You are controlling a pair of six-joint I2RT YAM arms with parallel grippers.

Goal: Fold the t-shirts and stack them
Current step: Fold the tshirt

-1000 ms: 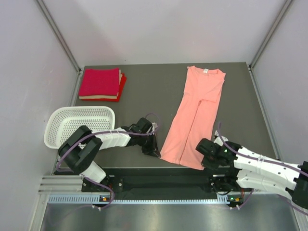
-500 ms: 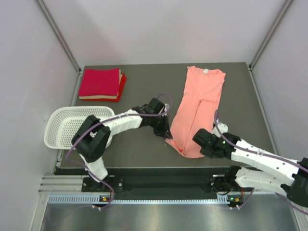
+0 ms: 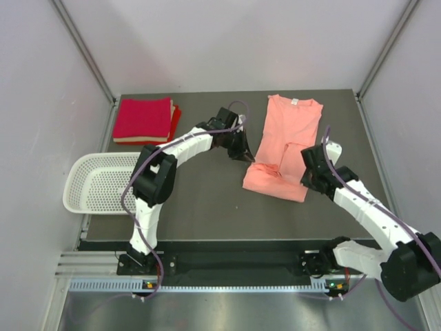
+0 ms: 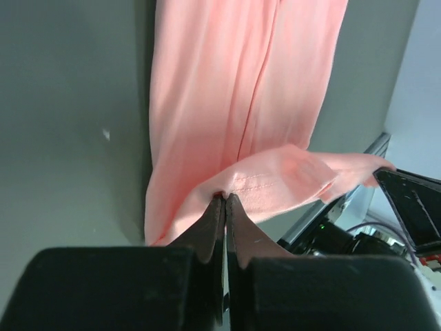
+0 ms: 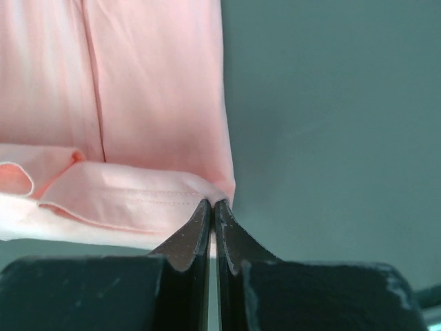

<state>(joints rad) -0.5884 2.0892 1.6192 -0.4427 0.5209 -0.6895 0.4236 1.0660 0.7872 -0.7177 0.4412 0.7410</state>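
Both grippers pinch the hem of the salmon-pink t-shirt (image 3: 286,148) above its own lower half

The shirt lies on the right half of the table (image 3: 207,200) as a narrow strip, sides folded in; its long axis runs from the far edge toward the arms, leaning slightly left at the near end; the collar with the white tag (image 3: 293,102) points to the far edge; the hem end is doubled back over the body, so the near end is a fold. The left gripper (image 4: 224,200) has its jaws closed on the hem's left corner; the right gripper (image 5: 211,205) has its jaws closed on the right corner, along the stitched edge. A stack of folded red t-shirts (image 3: 143,118) sits at the far left corner, well apart; a white basket (image 3: 103,181) stands nearer on the left.
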